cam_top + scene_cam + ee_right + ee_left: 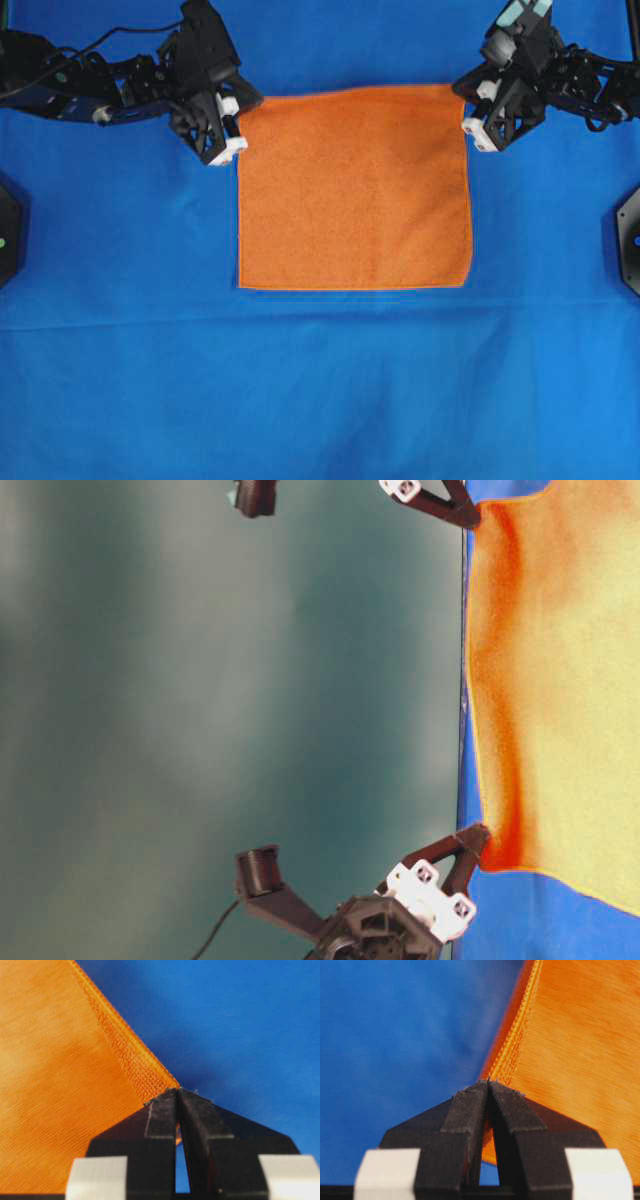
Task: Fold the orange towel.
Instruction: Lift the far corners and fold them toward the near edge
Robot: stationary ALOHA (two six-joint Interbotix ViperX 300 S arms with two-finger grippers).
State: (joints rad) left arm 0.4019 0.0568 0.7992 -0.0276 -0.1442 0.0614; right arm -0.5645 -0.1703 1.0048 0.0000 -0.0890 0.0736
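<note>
The left claw (238,128) is clamped tight on one far corner of the bright orange square microfibre towel (355,190), the stitched hem running away just past its tips; the right claw (468,112) pinches the opposite far corner the same way; between the two claws the held edge is raised while the towel's near part lies flat; beneath and beyond both claws spreads the large blue cloth (320,390) covering the counter.

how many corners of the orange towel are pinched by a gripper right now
2: the orange towel has its far-left corner in the left gripper and far-right corner in the right gripper.
</note>
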